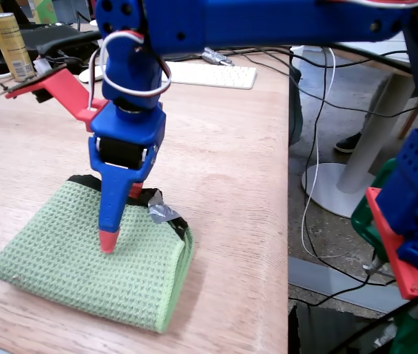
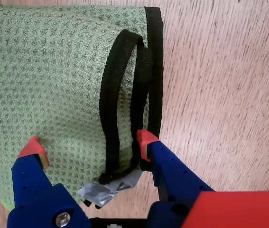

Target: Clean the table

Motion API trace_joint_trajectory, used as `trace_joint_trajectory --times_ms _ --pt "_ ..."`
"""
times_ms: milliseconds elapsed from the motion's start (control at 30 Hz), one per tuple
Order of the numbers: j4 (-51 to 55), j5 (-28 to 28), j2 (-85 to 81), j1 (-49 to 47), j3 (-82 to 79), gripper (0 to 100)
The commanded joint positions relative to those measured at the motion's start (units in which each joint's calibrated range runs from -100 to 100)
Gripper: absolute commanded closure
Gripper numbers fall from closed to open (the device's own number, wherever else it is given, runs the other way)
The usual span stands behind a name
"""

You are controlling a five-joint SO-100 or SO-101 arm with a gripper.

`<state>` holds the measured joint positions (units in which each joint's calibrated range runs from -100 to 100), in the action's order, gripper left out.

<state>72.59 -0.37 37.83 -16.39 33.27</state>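
Observation:
A folded green waffle-weave cloth with black edging and a black hanging loop lies on the light-brown wood-grain table, near its front. The cloth fills the upper left of the wrist view, with bare table to its right. My blue gripper with red fingertips points straight down onto the cloth. In the wrist view the gripper is open. One red tip rests on the green weave and the other on the black edging. The loop lies between the jaws.
The table's right edge drops to the floor, where a white pedestal base and cables lie. A white keyboard and a yellow can stand at the back. A blue, red and green device is at the right.

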Motion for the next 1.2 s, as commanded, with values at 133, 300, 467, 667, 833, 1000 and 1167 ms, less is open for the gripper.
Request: trace_joint_trajectory --times_ms 133,300,467,667,833,1000,1167 --pt "0.56 -0.29 3.17 -3.91 7.55 60" --pt "0.56 -0.29 3.17 -4.08 7.36 93" --pt "0.48 -0.29 3.17 -4.08 7.08 100" --pt "9.51 -0.24 -9.44 -5.1 5.57 100" --pt "8.86 -0.24 -21.62 -11.36 -14.63 100" --pt "8.77 -0.24 -31.65 -11.53 -29.17 100" --pt "8.69 0.24 -28.48 -24.05 -30.21 100"
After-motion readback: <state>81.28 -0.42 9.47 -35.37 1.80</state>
